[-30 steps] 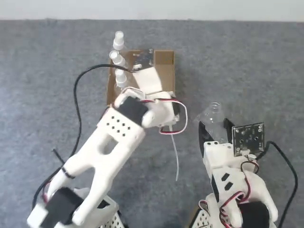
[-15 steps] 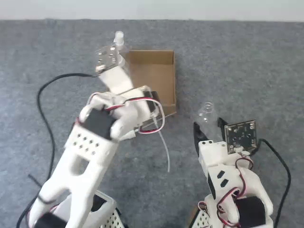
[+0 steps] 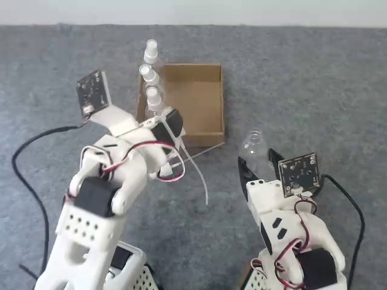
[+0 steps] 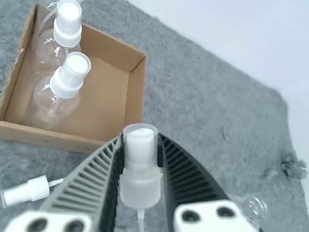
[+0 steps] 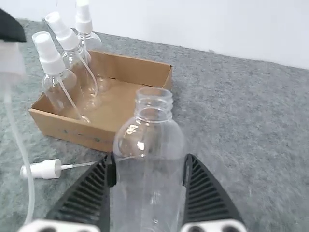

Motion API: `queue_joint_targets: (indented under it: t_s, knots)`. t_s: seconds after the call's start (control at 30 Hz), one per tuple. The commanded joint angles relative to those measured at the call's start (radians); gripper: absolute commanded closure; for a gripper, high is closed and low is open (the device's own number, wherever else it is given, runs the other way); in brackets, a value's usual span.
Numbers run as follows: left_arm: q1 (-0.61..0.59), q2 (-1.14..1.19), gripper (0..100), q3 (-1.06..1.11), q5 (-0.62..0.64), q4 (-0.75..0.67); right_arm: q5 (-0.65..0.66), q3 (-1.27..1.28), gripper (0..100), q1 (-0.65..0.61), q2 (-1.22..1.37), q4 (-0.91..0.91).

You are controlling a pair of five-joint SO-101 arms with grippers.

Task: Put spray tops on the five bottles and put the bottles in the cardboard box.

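ribbed black right gripper (image 5: 145,193) clamps a clear, round-shouldered bottle (image 5: 148,159).

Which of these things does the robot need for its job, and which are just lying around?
For the job:
cardboard box
three capped bottles in it
spray top in the left claw
open bottle in the right claw
loose spray top beside the box

Just lying about:
grey carpet
bit of fluff
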Motion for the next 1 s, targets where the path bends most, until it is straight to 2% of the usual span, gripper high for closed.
queue_joint_targets:
  t_s: [0.0,0.13,0.37,0.57,0.8,0.97]
  knots:
    - [-0.003,-0.084,99,0.008,-0.006,-0.035,0.095,0.064,99.1,-0.074,-0.015,-0.068]
    - [-0.044,-0.16,99,0.082,-0.009,-0.115,0.104,0.107,99.1,-0.13,-0.015,-0.104]
    - [-0.178,-0.305,99,0.22,-0.006,-0.273,0.109,0.118,99.1,-0.136,-0.015,-0.105]
    - [-0.238,-0.439,99,0.249,-0.003,-0.287,0.112,0.196,99.1,-0.137,-0.015,-0.194]
    - [-0.305,-0.545,99,0.265,0.058,-0.287,0.114,0.279,99.1,-0.137,-0.015,-0.302]
    - [-0.325,-0.583,99,0.269,0.06,-0.287,0.18,0.322,99.1,-0.22,-0.015,-0.318]
